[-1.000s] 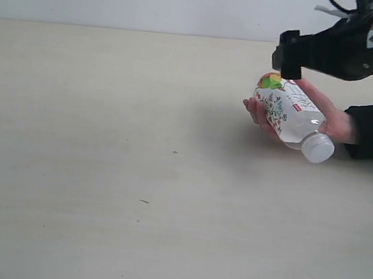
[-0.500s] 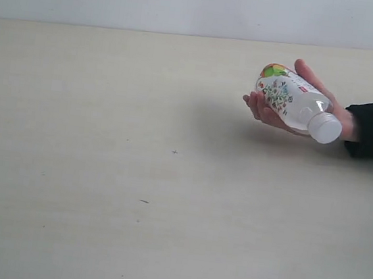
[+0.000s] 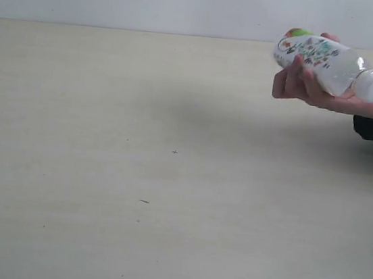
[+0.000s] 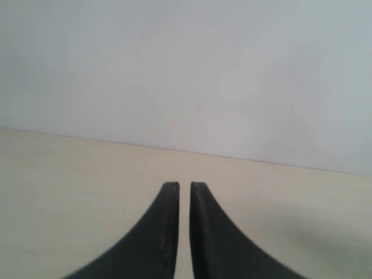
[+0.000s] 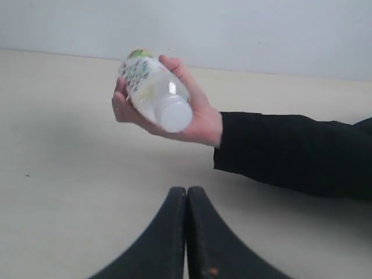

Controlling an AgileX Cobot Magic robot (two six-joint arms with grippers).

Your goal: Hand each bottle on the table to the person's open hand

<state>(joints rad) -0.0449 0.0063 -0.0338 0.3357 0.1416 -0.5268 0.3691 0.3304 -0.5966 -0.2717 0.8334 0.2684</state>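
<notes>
A clear bottle (image 3: 322, 61) with a white-green label and white cap lies across the person's hand (image 3: 302, 85), raised above the table (image 3: 134, 174) at the far right. The right wrist view shows the same bottle (image 5: 154, 90) in the hand (image 5: 195, 119), well beyond my right gripper (image 5: 187, 190), which is shut and empty. My left gripper (image 4: 184, 186) is shut with a thin slit between its fingers, nothing in it, over bare table. Neither gripper shows in the exterior view. The other bottles are out of view.
The person's black sleeve (image 5: 290, 151) stretches over the table at the right. A pale wall (image 3: 156, 0) bounds the table's far edge. A few tiny dark specks (image 3: 175, 152) mark the surface.
My right arm left the exterior view after letting go of the bottle. The hand closed on the bottle and lifted it up and to the right.
</notes>
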